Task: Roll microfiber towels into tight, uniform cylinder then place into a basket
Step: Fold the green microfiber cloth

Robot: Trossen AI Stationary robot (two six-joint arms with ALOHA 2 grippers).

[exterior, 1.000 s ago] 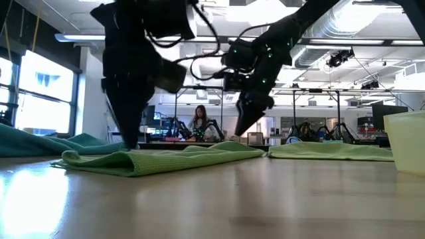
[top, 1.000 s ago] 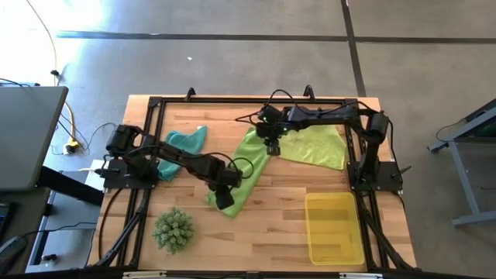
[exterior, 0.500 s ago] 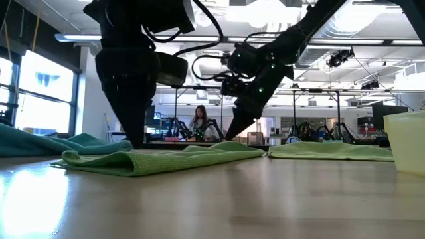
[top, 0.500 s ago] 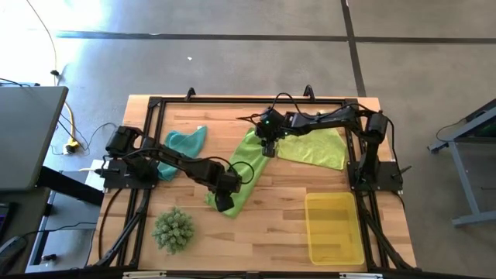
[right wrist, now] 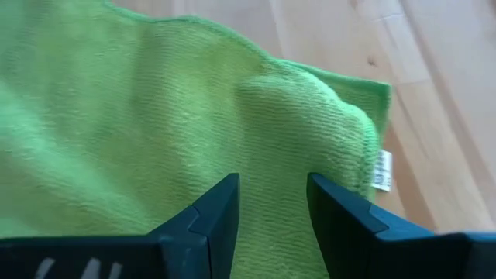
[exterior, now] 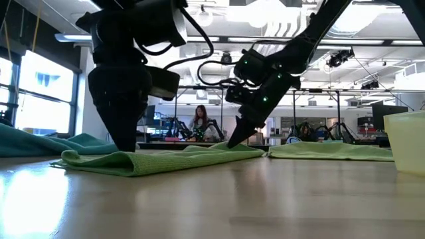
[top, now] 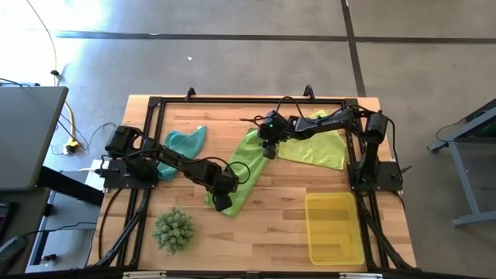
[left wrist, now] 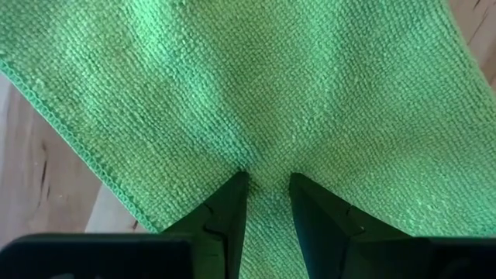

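Across the table's middle lies the bright green towel [top: 244, 170], spread flat in a long slanting strip. At its near end the left gripper [left wrist: 267, 186] presses down, fingers slightly apart with no cloth pinched between them. At its far end the right gripper [right wrist: 271, 190] touches the towel, fingers slightly parted over a raised fold.
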